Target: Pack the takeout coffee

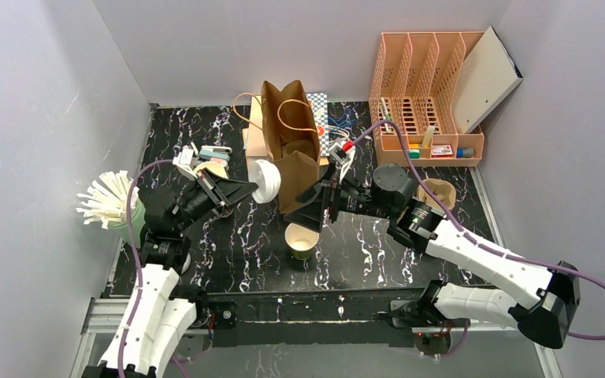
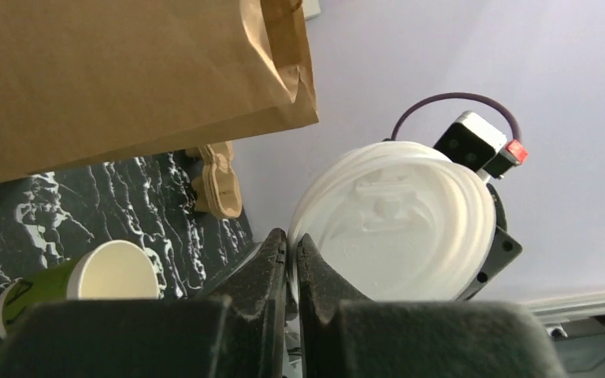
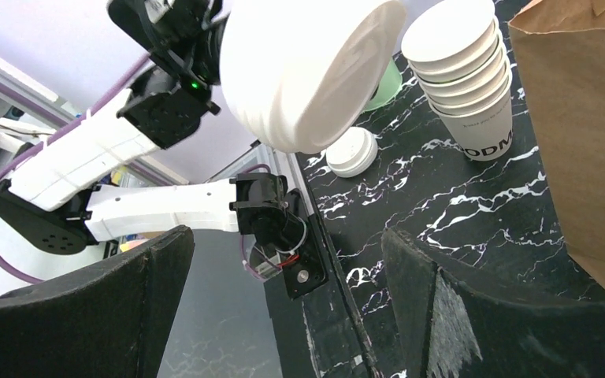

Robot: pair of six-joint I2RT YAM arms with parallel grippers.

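Note:
My left gripper [image 1: 250,187] [image 2: 291,240] is shut on the rim of a stack of round white sip lids [image 1: 265,181] [image 2: 398,224] and holds it in the air, left of the brown paper bag [image 1: 291,150]. The stack also shows in the right wrist view [image 3: 307,71]. A green-sided paper cup [image 1: 301,241] [image 2: 87,276] stands open with no lid in front of the bag. My right gripper [image 1: 313,209] [image 3: 283,236] is open and empty, just above and right of that cup. No capped cup is in view.
A stack of lidless cream cups [image 3: 461,71] stands by the bag [image 3: 583,118], with more white lids [image 3: 352,151] on the table near it. A green holder of white sticks [image 1: 110,201] is at the left, an orange file rack [image 1: 425,94] at the back right, and a tan cardboard piece [image 1: 437,191] in front of the rack.

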